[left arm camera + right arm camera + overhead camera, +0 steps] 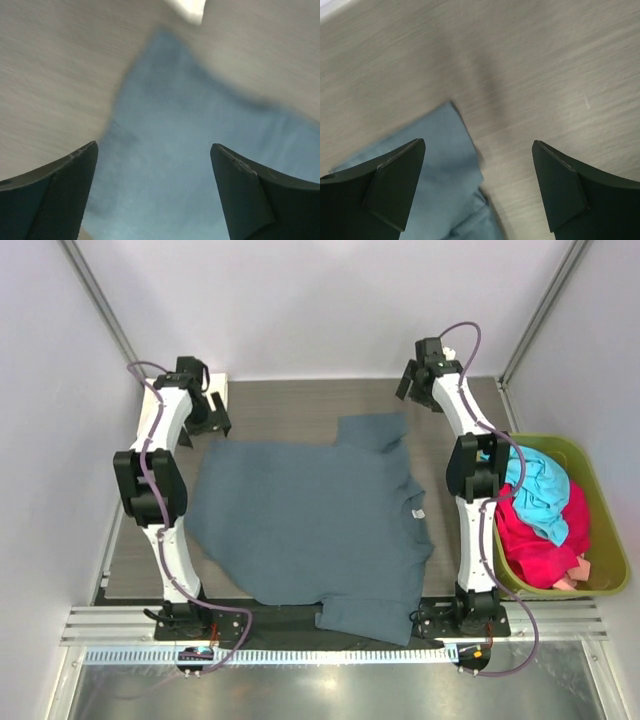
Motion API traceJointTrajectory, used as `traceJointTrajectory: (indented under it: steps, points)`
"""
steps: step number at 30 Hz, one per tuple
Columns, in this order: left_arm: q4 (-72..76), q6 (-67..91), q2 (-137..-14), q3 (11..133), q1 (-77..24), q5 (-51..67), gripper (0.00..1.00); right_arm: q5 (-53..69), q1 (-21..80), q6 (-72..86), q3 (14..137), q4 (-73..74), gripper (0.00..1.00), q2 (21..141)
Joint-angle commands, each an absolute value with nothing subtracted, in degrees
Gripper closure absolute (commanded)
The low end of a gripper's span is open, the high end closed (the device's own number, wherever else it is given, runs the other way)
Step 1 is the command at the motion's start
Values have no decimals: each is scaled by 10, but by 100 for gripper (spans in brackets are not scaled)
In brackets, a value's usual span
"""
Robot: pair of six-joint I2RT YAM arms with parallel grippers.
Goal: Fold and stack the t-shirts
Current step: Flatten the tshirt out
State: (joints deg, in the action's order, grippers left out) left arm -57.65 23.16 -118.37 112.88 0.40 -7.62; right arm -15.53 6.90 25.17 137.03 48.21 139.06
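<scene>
A dark slate-blue t-shirt (310, 520) lies spread flat on the table, neck to the right, one sleeve at the far side (375, 430) and one hanging over the near edge. My left gripper (212, 415) is open and empty above the shirt's far left hem corner (190, 150). My right gripper (412, 382) is open and empty above the table, just right of the far sleeve's tip (445, 165). A turquoise t-shirt (535, 490) and a pink-red t-shirt (545, 540) lie bunched in the bin. A folded cream-white shirt lies at the table's far left corner.
An olive-green plastic bin (600, 500) stands at the table's right edge, beside the right arm. Bare wood-grain table (290, 405) runs along the far side behind the shirt. White walls close in on both sides.
</scene>
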Motion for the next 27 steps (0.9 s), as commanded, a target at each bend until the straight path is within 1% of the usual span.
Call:
traceJointTrajectory:
  steps: [1,2,3,4,6,7,10,11,13,14,18,23,27]
  points:
    - [-580,245,-1084,1101,-3,-33,4,-116,81,263,1262,386,5,1206]
    - [-573,256,-1066,1084,-3,-38,3,-109,87,263,1223,375,5,1156]
    - [-566,264,-1050,1063,-2,-44,3,-102,90,265,1186,363,5,1133]
    - [-561,272,-1011,1016,-3,-42,4,-98,95,272,1109,340,5,1110]
    - [-513,301,-967,943,-3,-28,5,-88,112,283,1030,315,5,1047]
    - [-494,313,-930,866,-4,-9,5,-72,119,288,969,301,5,1031]
    - [-417,354,-882,762,-17,17,7,-63,150,304,876,295,6,1000]
    - [-379,362,-862,706,-20,21,7,-63,158,308,857,294,5,996]
    - [-349,383,-853,660,-30,28,9,-67,180,313,809,285,5,992]
    - [-326,388,-856,630,-32,26,9,-68,186,316,797,280,6,996]
    - [-295,400,-898,603,-40,19,12,-62,198,317,770,265,6,1026]
    - [-262,412,-962,613,-42,22,13,-76,197,309,799,265,6,1101]
    - [-259,412,-1026,656,-42,17,14,-80,182,306,851,270,6,1178]
